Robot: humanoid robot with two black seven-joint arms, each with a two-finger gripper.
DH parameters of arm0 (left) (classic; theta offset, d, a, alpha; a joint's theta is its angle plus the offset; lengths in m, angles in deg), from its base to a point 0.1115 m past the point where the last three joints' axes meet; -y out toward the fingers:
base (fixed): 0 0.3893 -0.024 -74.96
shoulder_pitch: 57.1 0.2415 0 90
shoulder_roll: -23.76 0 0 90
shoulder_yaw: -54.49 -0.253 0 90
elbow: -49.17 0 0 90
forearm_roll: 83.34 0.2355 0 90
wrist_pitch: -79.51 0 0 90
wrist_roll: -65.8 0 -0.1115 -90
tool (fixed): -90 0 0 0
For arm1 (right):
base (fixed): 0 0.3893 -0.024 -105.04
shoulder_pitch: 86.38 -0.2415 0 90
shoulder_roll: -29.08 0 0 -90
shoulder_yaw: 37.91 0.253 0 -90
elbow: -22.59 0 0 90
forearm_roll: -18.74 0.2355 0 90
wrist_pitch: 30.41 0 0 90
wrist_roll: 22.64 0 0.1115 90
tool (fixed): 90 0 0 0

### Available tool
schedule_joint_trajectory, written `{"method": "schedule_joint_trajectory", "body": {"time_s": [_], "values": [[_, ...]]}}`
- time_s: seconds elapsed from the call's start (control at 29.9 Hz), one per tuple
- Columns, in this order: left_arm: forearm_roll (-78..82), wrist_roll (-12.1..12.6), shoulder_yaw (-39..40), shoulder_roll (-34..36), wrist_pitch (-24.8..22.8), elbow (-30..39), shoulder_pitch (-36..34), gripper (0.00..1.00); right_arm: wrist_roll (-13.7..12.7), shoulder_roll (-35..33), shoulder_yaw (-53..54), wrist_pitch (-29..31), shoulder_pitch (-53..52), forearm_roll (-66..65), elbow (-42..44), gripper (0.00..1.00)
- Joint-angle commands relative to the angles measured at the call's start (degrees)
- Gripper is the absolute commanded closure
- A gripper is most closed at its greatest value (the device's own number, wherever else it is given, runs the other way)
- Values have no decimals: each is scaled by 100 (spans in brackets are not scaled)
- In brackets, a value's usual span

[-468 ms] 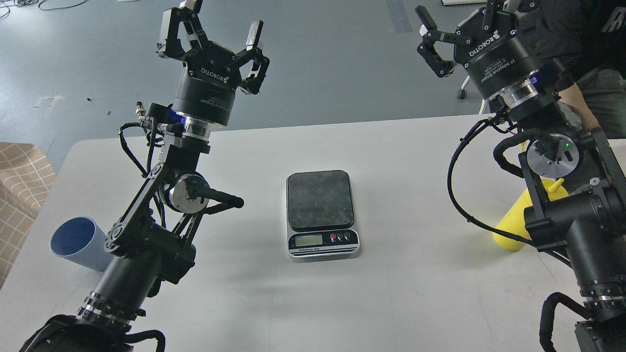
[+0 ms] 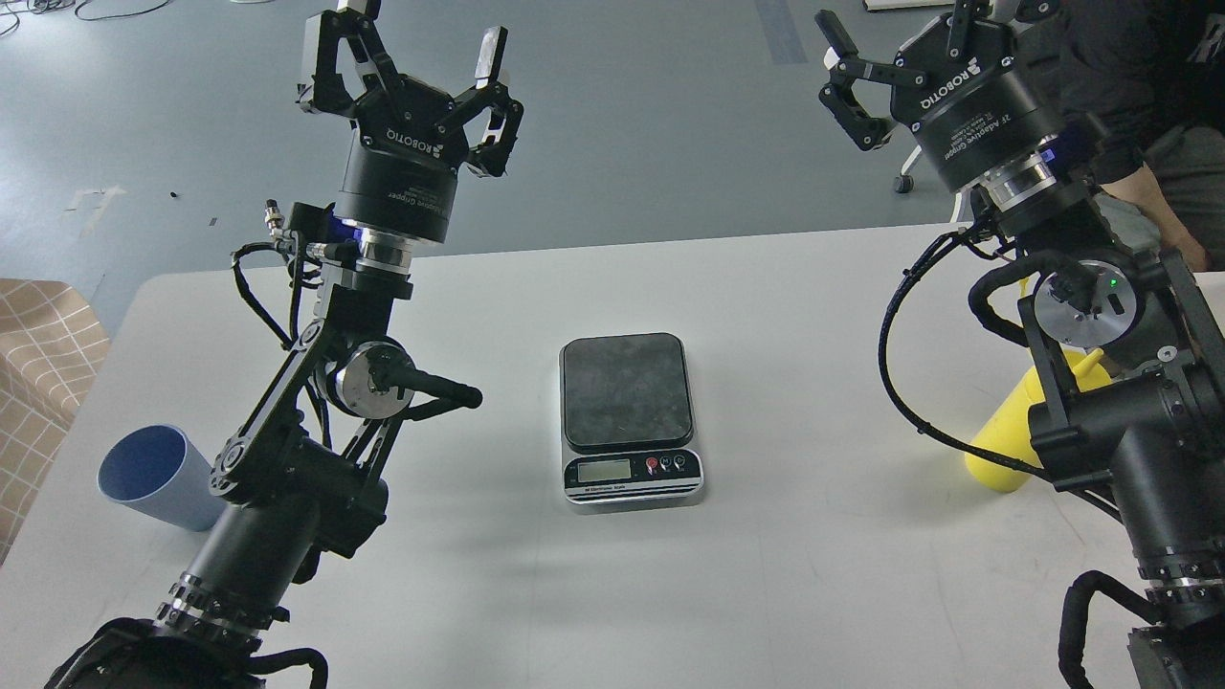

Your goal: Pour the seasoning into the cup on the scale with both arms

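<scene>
On the white table (image 2: 813, 574), with grey floor beyond its far edge, the scale (image 2: 629, 418) sits at centre, its dark platform bare and its silver display strip facing me. The cup (image 2: 158, 477), light blue, lies on its side near the left edge beside my left arm. The seasoning (image 2: 1014, 431), a yellow bottle, stands at right, partly hidden behind my right arm. My left gripper (image 2: 416, 48) is raised, fingers spread, empty. My right gripper (image 2: 895, 43) is likewise raised and spread.

Bright even light, soft shadows, sharp focus
</scene>
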Motion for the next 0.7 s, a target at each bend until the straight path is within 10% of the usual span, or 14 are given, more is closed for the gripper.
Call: {"method": "schedule_joint_trajectory", "body": {"time_s": [0.0,0.67], "values": [[-4,-1,0,8,-10,-10,1,1,0,-5,0,0,-7,0,-9,0],[4,-1,-26,17,-63,-10,36,1,0,-5,-9,0,2,0,0,0]]}}
